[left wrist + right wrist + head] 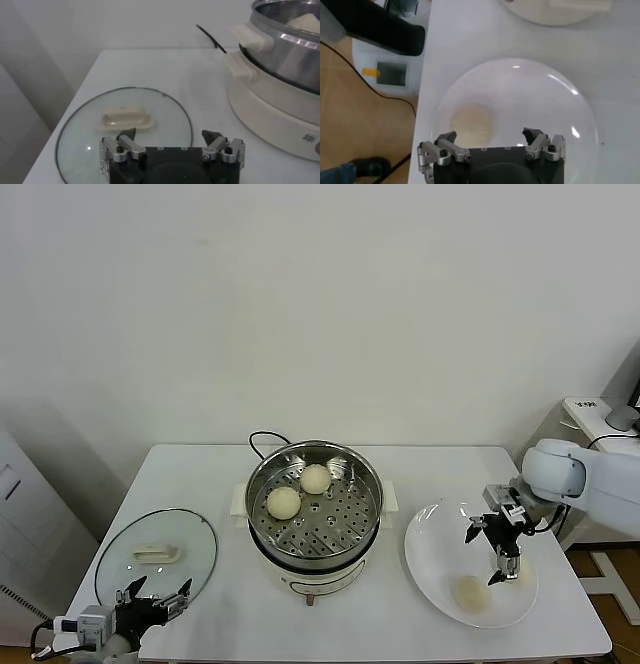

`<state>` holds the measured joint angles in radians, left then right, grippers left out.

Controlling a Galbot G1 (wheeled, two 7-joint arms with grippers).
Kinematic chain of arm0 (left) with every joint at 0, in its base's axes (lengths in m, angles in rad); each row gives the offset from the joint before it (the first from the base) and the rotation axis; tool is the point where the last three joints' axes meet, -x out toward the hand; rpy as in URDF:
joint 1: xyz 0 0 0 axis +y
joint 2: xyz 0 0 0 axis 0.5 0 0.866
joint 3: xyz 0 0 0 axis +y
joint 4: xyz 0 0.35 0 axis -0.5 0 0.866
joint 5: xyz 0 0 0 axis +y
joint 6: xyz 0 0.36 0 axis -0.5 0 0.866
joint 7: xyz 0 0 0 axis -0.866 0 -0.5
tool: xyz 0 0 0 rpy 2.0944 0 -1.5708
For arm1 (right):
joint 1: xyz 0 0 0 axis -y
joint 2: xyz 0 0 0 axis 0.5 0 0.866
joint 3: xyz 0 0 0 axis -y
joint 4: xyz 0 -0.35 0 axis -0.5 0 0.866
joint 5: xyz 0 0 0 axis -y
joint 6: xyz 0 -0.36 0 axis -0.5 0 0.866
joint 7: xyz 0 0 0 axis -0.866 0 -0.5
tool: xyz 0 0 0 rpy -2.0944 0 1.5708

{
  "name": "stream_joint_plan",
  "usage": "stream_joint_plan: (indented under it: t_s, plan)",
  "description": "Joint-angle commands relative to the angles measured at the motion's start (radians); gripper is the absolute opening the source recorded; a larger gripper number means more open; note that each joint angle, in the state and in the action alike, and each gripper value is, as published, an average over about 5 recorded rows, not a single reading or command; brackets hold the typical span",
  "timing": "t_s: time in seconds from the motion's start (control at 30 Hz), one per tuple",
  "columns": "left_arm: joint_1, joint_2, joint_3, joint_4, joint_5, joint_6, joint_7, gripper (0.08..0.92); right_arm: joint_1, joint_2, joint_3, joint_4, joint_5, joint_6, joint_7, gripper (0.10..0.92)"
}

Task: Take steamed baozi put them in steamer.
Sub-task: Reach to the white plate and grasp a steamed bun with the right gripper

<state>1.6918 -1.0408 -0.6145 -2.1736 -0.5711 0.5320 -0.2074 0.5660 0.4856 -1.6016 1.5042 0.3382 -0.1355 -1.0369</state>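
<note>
Head view gives us the white tabletop (220, 474) with the steamer (314, 514) at its middle, a shiny steel pot on a white base with a black cord (262, 438) trailing off behind it. Two steamed baozi sit on its perforated tray, one (283, 502) nearer us and one (315, 478) just behind it, close together toward the left half of the tray. To the right of the steamer lies a flat white plate (432, 562). On it we see one more baozi (469, 591) near the front, and another (519, 574) largely hidden behind our right pincer (497, 556), which hangs over the plate with its fingers spread apart and nothing between them.

From the right wrist view we look down past those parted fingers (443, 145) onto the plate (555, 100), where a pale bun (471, 122) rests on the surface, apart from the fingertips.

Our left pincer (155, 596) sits low at the front left corner of the tabletop, beside the glass lid (150, 559) with its white handle. It too is released and holds nothing. In the left wrist view its fingers (126, 142) stand wide over the lid (90, 135), with the steamer's white base and side handle (240, 64) off to one side.
</note>
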Motion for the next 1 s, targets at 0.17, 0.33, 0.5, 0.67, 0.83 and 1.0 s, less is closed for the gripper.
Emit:
stream_joint_plan:
  t_s: [0.17, 0.33, 0.5, 0.67, 0.83, 1.0]
  plan:
    - [-0.004, -0.001, 0.005, 0.002, 0.002, 0.001, 0.000, 0.823, -0.199, -0.003, 0.133, -0.017, -0.063, 0.015, 0.028, 0.823]
    - [-0.005, 0.000, 0.005, 0.007, 0.003, 0.000, 0.000, 0.823, -0.227, 0.005, 0.143, -0.022, -0.073, 0.014, 0.028, 0.823]
    - [-0.006, -0.001, 0.005, 0.010, 0.003, 0.000, 0.000, 0.823, -0.248, 0.007, 0.147, -0.024, -0.086, 0.014, 0.028, 0.823]
    - [-0.009, -0.001, 0.007, 0.012, 0.003, 0.000, 0.000, 0.823, -0.278, 0.010, 0.163, -0.034, -0.107, 0.014, 0.029, 0.812]
    - [-0.011, -0.001, 0.008, 0.014, 0.004, 0.000, 0.000, 0.823, -0.318, 0.016, 0.193, -0.046, -0.128, 0.015, 0.035, 0.729]
    - [-0.011, -0.001, 0.009, 0.016, 0.005, 0.000, 0.000, 0.823, -0.323, 0.017, 0.205, -0.046, -0.132, 0.015, 0.033, 0.599]
